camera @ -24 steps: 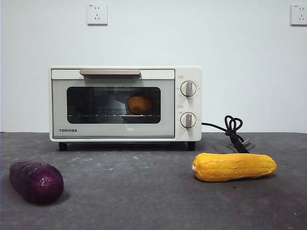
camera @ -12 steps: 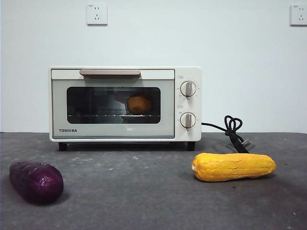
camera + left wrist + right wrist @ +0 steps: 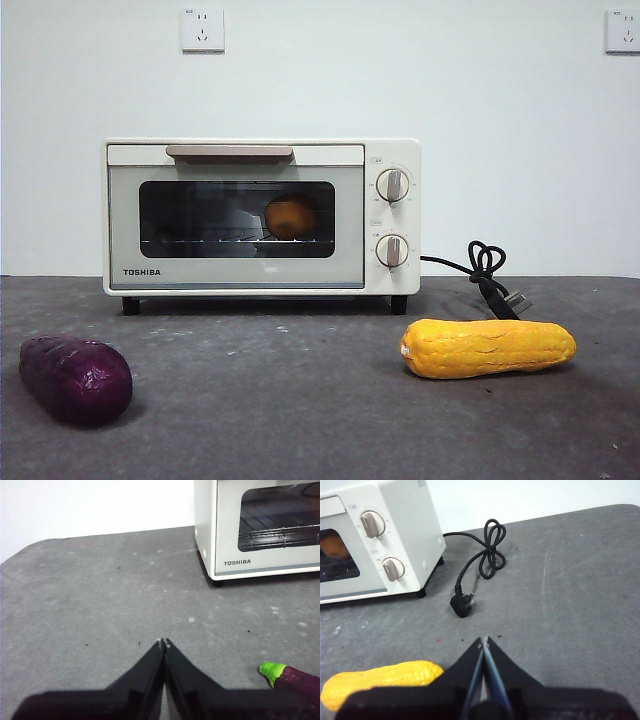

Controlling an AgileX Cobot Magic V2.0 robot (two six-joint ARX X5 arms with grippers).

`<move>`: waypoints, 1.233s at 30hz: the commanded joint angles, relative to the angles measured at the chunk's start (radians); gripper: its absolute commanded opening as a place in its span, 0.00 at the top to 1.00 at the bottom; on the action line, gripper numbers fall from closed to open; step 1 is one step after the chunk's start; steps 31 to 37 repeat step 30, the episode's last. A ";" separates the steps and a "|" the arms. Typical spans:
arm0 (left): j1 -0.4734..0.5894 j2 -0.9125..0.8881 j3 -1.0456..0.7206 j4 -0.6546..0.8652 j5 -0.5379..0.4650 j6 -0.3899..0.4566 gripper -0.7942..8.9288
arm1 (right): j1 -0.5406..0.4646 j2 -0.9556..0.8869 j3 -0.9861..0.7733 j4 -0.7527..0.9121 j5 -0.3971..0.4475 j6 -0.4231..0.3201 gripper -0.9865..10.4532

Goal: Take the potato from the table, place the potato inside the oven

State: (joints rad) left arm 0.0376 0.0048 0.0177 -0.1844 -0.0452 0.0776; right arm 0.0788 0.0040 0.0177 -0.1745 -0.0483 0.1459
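The potato [image 3: 290, 217], a tan-orange lump, sits on the rack inside the cream-white oven [image 3: 262, 150], seen through the dark glass of its shut door; a part of the potato [image 3: 334, 549] also shows in the right wrist view. The oven [image 3: 260, 566] stands at the back of the grey table [image 3: 300, 400]. My left gripper [image 3: 163, 642] is shut and empty above bare table, short of the oven's front left corner. Shut and empty too, my right gripper [image 3: 483, 640] hovers over the table near the plug, to the right of the oven [image 3: 395, 510]. Neither gripper shows in the front view.
A dark purple vegetable [image 3: 75, 379] lies front left, its green-tipped end [image 3: 272, 671] close to my left gripper. A long bumpy yellow-orange vegetable [image 3: 487, 347] lies front right, just left of my right gripper [image 3: 380, 681]. The oven's black cord and plug [image 3: 475, 575] lie right of the oven.
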 commanded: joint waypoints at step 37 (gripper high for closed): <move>0.003 -0.003 -0.014 0.004 -0.004 -0.005 0.92 | -0.001 -0.003 -0.011 -0.006 0.002 0.014 0.91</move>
